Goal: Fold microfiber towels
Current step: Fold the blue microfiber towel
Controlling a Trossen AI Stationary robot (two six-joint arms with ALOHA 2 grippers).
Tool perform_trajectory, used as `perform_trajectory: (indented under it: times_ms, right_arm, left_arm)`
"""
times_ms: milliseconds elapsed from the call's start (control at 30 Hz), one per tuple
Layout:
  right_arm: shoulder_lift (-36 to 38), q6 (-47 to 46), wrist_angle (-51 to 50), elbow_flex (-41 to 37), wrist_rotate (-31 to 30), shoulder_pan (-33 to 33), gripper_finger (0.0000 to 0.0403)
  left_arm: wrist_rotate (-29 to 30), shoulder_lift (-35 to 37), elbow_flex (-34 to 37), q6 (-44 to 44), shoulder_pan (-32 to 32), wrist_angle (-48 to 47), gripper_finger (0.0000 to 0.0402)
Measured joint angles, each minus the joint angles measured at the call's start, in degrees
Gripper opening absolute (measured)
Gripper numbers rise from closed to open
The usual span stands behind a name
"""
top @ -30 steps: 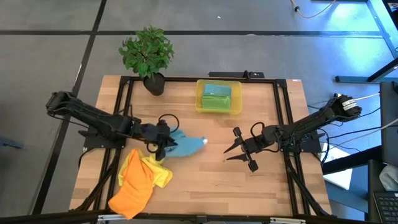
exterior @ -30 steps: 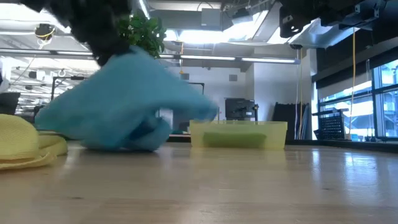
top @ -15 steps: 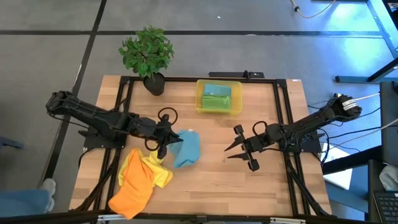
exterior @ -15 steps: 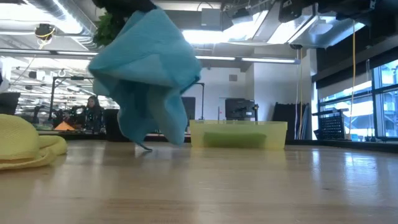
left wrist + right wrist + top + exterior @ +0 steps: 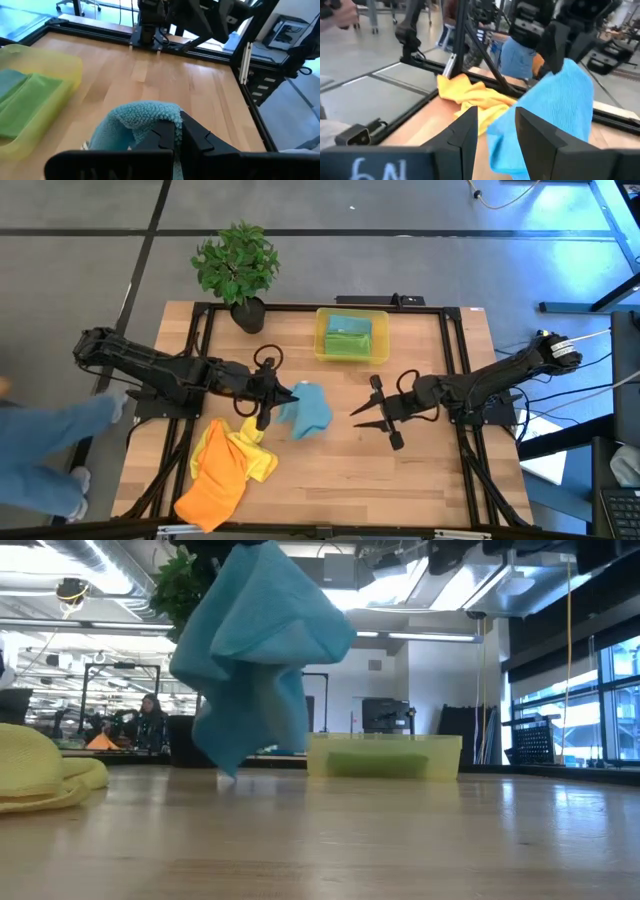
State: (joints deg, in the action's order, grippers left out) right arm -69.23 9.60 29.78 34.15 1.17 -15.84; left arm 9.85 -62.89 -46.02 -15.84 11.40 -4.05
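Wooden table [image 5: 330, 480] carries the job: a teal towel [image 5: 308, 410] hangs bunched above its middle, pinched in the clenched left gripper [image 5: 270, 395], so the right gripper [image 5: 372, 418], seemingly part-open and empty just beside, should take 1 free corner squarely before spreading, clear of the yellow towel [image 5: 240, 448].

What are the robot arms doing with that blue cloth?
The left gripper is shut on a blue towel, holding it up off the table so it hangs loose. The right gripper waits beside it with its fingers apart. Yellow and orange towels lie in a heap nearby, and the yellow bin holds folded ones.
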Motion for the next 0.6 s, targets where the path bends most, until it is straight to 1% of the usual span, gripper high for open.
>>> perform_trajectory:
  times_ms: [233, 400, 467, 600]
  right_arm:
    - [-0.6, 6.9, -4.7, 0.0, -0.3, -0.9, 0.0133]
    - [-4.9, 12.9, -4.3, 0.0, -0.3, -3.6, 0.0133]
    - [-7.3, 14.6, -3.5, 0.0, -2.1, -4.6, 0.0133]
    - [-11.4, 16.3, -1.6, 0.0, -8.3, -5.9, 0.0133]
  left_arm:
    - [0.0, 0.0, 0.0, 0.0, 0.0, 0.3, 0.0000]
    - [-0.1, 0.0, 0.0, 0.0, 0.0, 0.3, 0.0000]
    - [0.2, 0.0, 0.0, 0.0, 0.0, 0.3, 0.0000]
    - [0.5, 0.0, 0.0, -0.1, 0.0, 0.3, 0.0000]
